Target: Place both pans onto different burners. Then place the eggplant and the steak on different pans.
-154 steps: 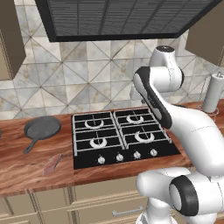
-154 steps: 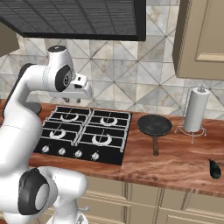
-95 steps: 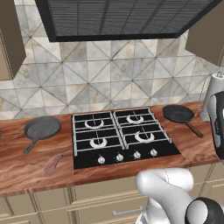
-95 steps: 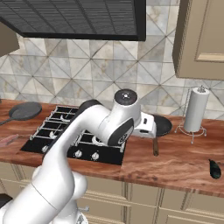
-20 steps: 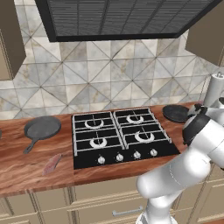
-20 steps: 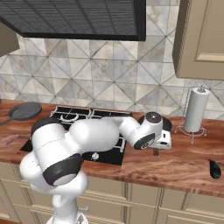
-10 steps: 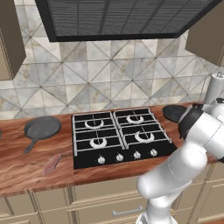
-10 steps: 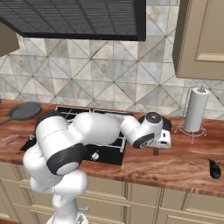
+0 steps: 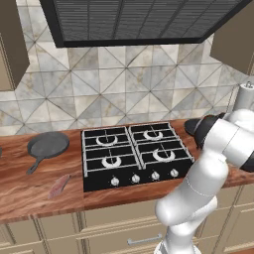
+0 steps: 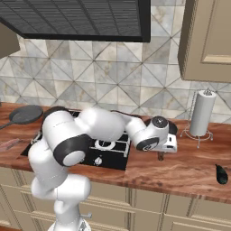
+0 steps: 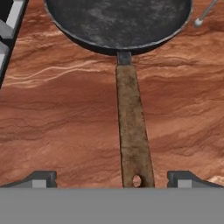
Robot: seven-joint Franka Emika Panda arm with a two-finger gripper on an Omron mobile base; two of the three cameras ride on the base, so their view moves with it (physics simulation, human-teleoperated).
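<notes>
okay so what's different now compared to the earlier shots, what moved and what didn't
The arm swung from over the cooktop out to the right and is now above the counter. Its tool is now open, hovering above the end of the dark pan's handle, with nothing gripped yet. The dark pan, the grey pan, the steak and the eggplant lie where they did.

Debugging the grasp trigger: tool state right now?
Tool: open, fingertips still above the dark pan's handle, not yet gripping it.
</notes>
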